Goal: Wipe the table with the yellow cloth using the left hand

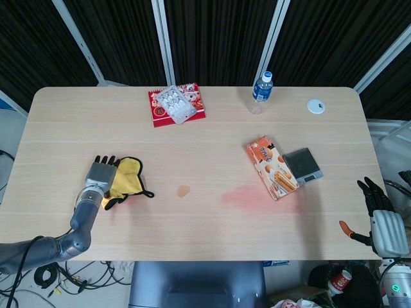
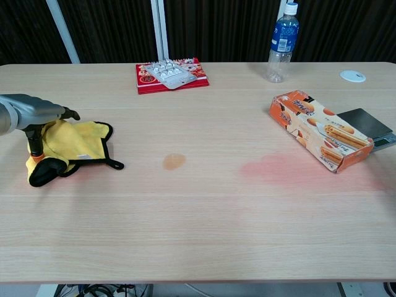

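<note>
Resting on one yellow cloth (image 1: 126, 179), left hand (image 1: 101, 175) fingers flat; right hand (image 1: 384, 221) fingers spread, empty.

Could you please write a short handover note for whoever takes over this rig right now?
Left hand rests on the yellow cloth near the table's left edge; it is not gripping the cloth.
Right hand is off the right edge, open, holding nothing.
A small orange spot and a pink smear beside the snack box remain unwiped.
Left to do: sweep the cloth right over both marks.
</note>
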Motion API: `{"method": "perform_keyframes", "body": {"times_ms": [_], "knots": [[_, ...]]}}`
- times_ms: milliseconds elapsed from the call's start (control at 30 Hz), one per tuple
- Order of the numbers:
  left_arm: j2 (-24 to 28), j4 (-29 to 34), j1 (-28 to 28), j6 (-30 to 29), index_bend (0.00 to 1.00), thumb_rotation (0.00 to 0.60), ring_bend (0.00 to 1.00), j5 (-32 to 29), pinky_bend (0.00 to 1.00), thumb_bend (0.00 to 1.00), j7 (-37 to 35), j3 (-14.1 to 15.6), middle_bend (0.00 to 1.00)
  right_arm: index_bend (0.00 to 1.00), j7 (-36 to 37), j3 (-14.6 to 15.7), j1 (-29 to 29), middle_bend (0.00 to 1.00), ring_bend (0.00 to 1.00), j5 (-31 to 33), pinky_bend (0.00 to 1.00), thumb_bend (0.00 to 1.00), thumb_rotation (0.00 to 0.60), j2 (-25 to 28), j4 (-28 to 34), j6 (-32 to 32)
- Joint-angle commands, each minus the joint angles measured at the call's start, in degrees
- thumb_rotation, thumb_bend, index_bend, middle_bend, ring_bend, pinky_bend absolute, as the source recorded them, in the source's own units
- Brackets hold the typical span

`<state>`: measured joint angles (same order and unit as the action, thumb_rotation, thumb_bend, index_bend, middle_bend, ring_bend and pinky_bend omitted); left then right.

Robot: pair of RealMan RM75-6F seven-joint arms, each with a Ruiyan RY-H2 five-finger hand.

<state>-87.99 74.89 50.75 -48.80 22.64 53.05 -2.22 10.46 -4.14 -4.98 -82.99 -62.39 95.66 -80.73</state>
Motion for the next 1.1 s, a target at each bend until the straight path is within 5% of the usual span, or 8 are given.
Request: {"method": "perform_keyframes", "body": {"times_ms": [33, 1100], "knots": [[0.0, 0.0, 0.1, 0.0, 0.0, 0.6, 0.0, 0.0, 0.05, 0.03, -0.2, 0.2, 0.0, 0.0, 0.0, 0.0, 0.0, 0.0, 0.0, 0.0, 0.13, 0.15, 0.6, 0.0, 0.0, 0.0], [-0.6, -0.7, 1.2, 0.0, 0.0, 0.6, 0.0, -0.9, 0.05, 0.03, -1.7, 1.5, 0.0, 0.0, 0.6, 0.0, 0.1, 0.0, 0.0, -0.2, 0.13, 0.15, 0.6, 0.1, -0.1, -0.2]]}}
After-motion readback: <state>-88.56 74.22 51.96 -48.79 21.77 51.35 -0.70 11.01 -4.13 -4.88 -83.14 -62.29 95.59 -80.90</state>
